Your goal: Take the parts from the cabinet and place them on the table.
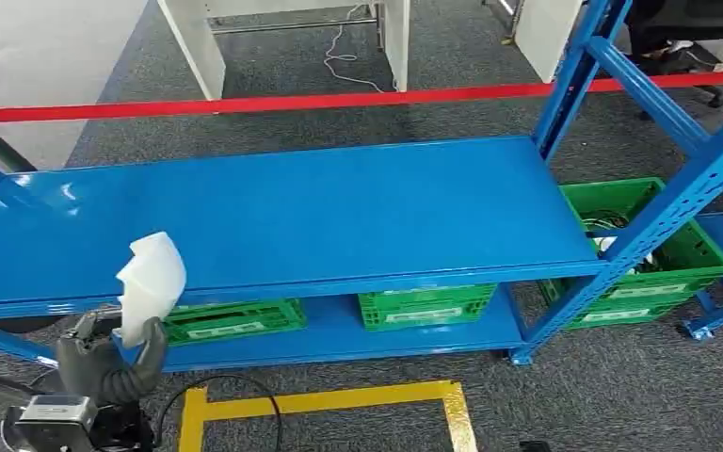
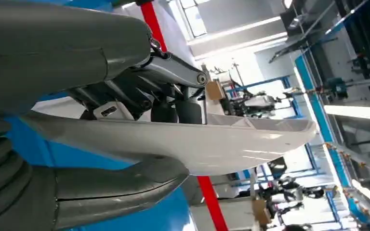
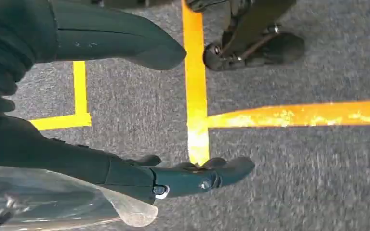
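Head view first. Left hand (image 1: 113, 363) down at the lower left, fingers (image 1: 155, 344) wrapped round the bottom of a white plastic part (image 1: 149, 282), which sticks up above them and overlaps the front edge of the blue shelf (image 1: 320, 212). Loads of bare blue surface beyond the fingers, all the way out to the blue upright (image 1: 659, 221) on the far side. Under the shelf, green crates (image 1: 425, 306) on the lower level, just past the fingertips. Red barrier tape (image 1: 273, 102) strung across behind the rack, grey carpet beyond it. Yellow floor tape (image 1: 325, 405) right below the hand, black cable (image 1: 221, 395) looping beside it.

Left wrist view, much closer: thumb (image 2: 120, 185) pressed against one face of the white part, darker fingers on the other, so clamped tight on it. Long smooth edge of the part running well out past the fingertips into open air. Ceiling lights (image 2: 354, 111) and racking in the background.

Right wrist view: right hand (image 3: 125, 110) hanging over grey carpet, thumb and fingers (image 3: 207, 173) spread apart, nothing between them. Yellow tape lines crossing just past the fingertips.
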